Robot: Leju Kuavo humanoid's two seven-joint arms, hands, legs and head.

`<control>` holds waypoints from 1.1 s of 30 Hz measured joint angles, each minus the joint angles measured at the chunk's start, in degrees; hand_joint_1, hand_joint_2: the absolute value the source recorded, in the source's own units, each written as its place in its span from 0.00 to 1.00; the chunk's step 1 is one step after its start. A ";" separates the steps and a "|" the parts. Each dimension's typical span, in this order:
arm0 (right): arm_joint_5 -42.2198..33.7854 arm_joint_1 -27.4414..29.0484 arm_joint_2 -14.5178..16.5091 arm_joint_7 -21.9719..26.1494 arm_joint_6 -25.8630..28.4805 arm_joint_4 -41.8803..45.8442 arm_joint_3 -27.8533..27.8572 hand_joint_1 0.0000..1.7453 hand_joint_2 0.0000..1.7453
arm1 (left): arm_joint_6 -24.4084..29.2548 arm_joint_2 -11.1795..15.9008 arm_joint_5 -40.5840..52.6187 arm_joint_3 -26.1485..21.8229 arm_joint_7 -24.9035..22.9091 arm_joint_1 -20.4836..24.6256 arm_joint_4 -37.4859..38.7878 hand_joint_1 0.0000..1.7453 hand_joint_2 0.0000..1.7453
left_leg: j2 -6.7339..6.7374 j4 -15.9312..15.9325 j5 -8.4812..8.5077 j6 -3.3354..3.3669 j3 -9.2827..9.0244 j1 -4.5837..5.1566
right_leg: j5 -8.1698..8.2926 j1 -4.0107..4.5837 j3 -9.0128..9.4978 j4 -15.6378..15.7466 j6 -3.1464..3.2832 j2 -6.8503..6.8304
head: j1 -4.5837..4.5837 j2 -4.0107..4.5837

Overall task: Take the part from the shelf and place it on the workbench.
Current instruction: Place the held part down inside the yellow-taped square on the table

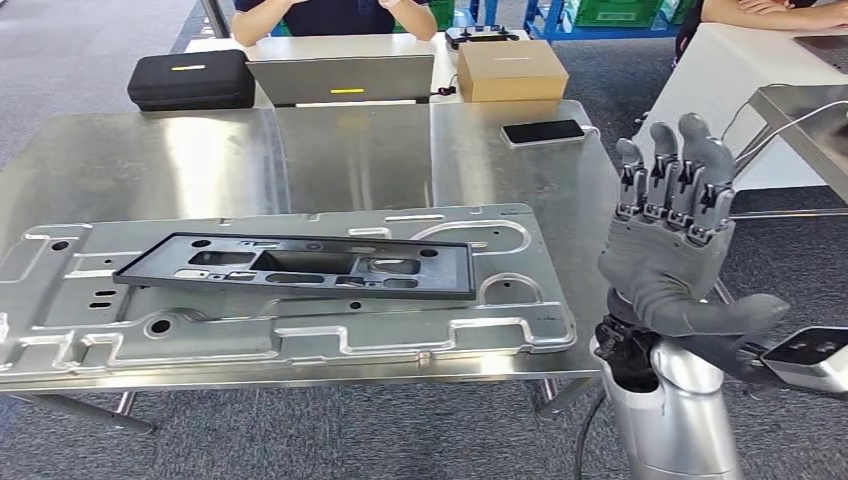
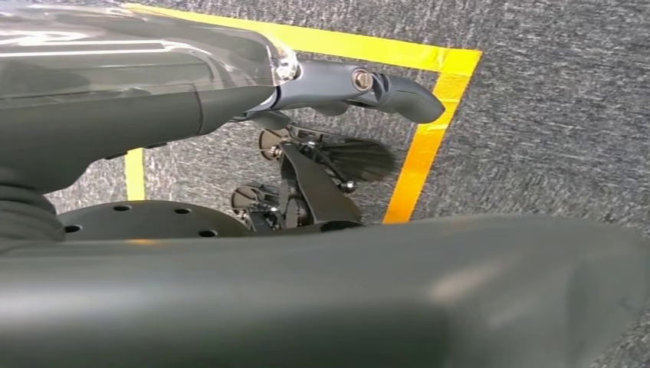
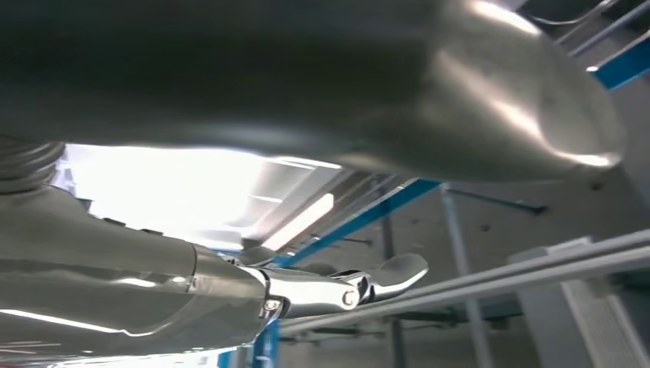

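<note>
Part [image 1: 300,266] on workbench [image 1: 350,160], right hand [image 1: 668,245] apart, empty.

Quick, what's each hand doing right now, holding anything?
Left hand: open, holding nothing, over the floor.
Right hand: open, raised, fingers apart, holding nothing.

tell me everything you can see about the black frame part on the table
The black frame part is a long, flat rectangular panel, matte and plastic-looking, with a raised rim, several rectangular cutouts and small round holes. It lies flat, resting on top of the larger stamped sheet-metal panel, which sits on the steel workbench. Nothing grips it: the right robot hand is raised, fingers up and empty, off to its right beyond the bench edge.
</note>
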State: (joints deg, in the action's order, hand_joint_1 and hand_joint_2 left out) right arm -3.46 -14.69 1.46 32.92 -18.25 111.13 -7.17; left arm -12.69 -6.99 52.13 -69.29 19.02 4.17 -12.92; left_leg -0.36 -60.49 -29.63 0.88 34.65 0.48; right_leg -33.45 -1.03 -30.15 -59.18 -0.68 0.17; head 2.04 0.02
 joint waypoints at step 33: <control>1.95 11.29 1.03 4.35 -3.18 7.33 0.52 0.00 0.00 | -0.65 0.90 -1.77 -2.54 -2.01 -0.93 0.00 0.00 0.00 | 0.08 3.00 -4.02 0.80 -8.06 0.49 | 5.20 0.05 -4.99 -0.75 0.07 -1.09 | 0.04 0.00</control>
State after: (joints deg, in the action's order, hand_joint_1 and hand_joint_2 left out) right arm -1.51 -3.40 2.49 37.27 -21.43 118.45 -6.64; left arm -13.34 -6.10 50.36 -71.83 17.00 3.23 -12.92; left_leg -0.28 -57.49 -33.65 1.69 26.58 0.97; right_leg -28.25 -0.98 -35.14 -59.92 -0.61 -0.92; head 2.08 0.02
